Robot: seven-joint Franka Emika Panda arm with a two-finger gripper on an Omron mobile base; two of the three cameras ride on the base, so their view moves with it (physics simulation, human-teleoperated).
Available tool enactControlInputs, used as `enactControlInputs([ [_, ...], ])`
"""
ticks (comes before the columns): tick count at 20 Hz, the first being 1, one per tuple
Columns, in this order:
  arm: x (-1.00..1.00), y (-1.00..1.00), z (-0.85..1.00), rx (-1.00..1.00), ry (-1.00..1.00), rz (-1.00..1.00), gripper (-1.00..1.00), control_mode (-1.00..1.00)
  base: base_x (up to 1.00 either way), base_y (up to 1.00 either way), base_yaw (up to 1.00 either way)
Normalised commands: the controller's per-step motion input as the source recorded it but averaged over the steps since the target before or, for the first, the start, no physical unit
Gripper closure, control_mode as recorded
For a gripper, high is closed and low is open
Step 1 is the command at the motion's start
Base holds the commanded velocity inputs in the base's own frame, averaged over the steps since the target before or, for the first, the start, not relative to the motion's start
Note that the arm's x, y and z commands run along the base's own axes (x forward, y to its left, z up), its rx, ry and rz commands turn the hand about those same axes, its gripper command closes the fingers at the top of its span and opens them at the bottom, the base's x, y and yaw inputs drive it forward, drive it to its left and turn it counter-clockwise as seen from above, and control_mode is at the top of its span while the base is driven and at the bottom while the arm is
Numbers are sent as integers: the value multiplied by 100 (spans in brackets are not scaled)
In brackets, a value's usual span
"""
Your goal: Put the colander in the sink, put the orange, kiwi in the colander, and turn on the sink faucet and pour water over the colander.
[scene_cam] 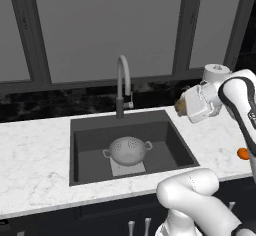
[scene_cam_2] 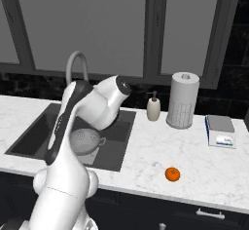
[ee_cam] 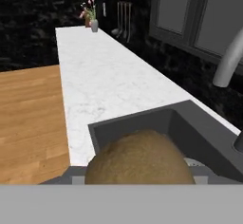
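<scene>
Kiwi [ee_cam: 140,157] is riding gripped in the half-open jaws, right of the sink [scene_cam: 85,130]. Colander [scene_cam: 128,150] is sitting in the basin; orange [scene_cam_2: 172,174] is waiting on the bench [scene_cam_2: 160,151]. Next: carrying it over the colander, releasing.
</scene>
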Motion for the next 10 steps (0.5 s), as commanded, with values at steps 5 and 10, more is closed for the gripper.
enactControlInputs([
  [5,61,0,-33,0,0,3,100,-100,0,0,0],
  [10,34,0,-55,0,-3,0,100,-100,0,0,0],
])
